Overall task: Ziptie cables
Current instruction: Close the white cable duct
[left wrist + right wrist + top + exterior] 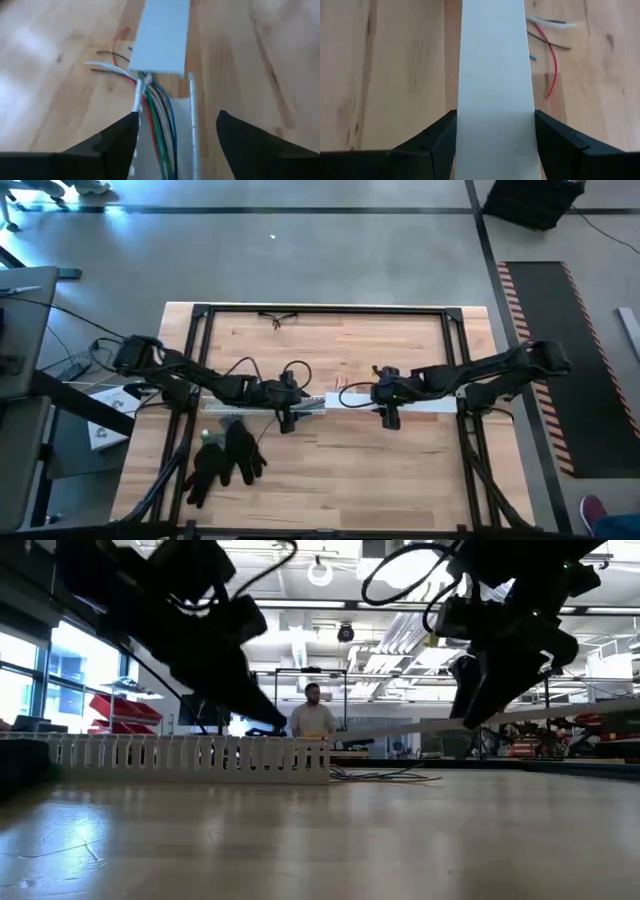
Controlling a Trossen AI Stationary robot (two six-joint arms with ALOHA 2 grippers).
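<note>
The cables [156, 117], thin white, green, blue and red wires, lie in a white slotted channel [250, 402] on the table. Their loose ends [549, 47] splay onto the wood past the channel's right end. My left gripper [177, 135] is open over that end of the channel, one finger on either side of it. My right gripper [495, 130] is shut on a flat white cover strip [492, 60]. The strip reaches left toward the channel's end [160, 37]. My right gripper pinches the cover strip's two long edges [532, 116] between its two fingers, across its width. The fingers point along the strip, toward the table's left. The strip slants in the air [400, 728], its left end lower, near the channel's end.
A pair of black gloves [225, 460] lies near the table's front left. A small dark item [275, 318] sits at the far edge. Black arm cords loop above the channel [270, 370]. A person [312, 715] stands in the room beyond the table.
</note>
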